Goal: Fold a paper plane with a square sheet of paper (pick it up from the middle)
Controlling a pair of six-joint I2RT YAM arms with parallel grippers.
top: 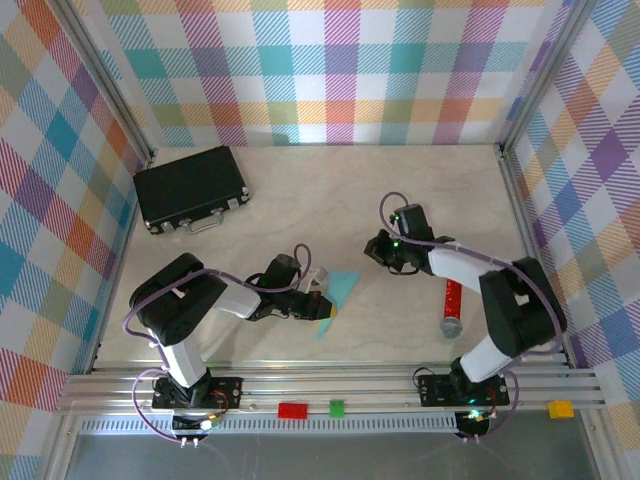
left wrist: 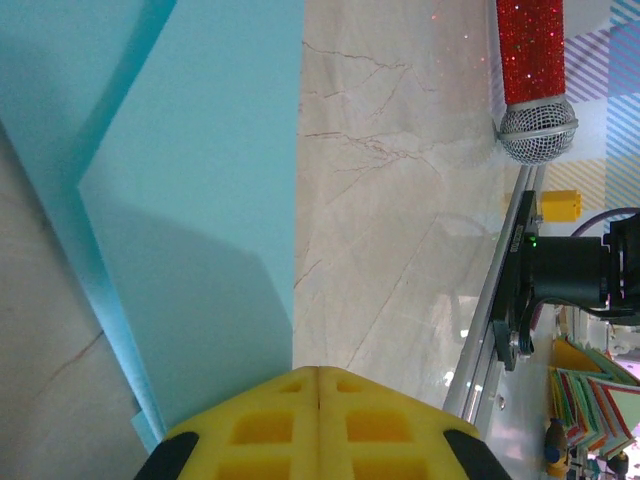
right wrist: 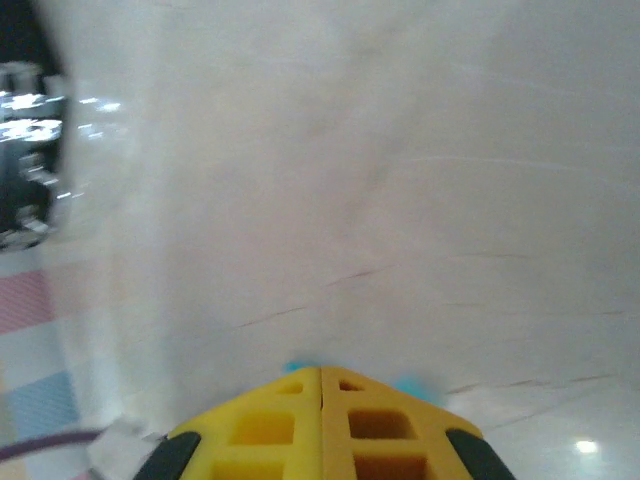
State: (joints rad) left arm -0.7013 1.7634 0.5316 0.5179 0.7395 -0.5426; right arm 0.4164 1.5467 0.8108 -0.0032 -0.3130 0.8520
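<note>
Turquoise folded paper (left wrist: pixel 190 200) lies right at L hand (left wrist: pixel 318 372) tips.

One blue paper (top: pixel 340 288), one black case (top: pixel 190 187), one microphone (top: pixel 452 307)

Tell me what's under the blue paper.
The pale marble table; the paper lies on it, a lower folded layer peeking out along one edge. Anything beneath its middle is covered.
</note>
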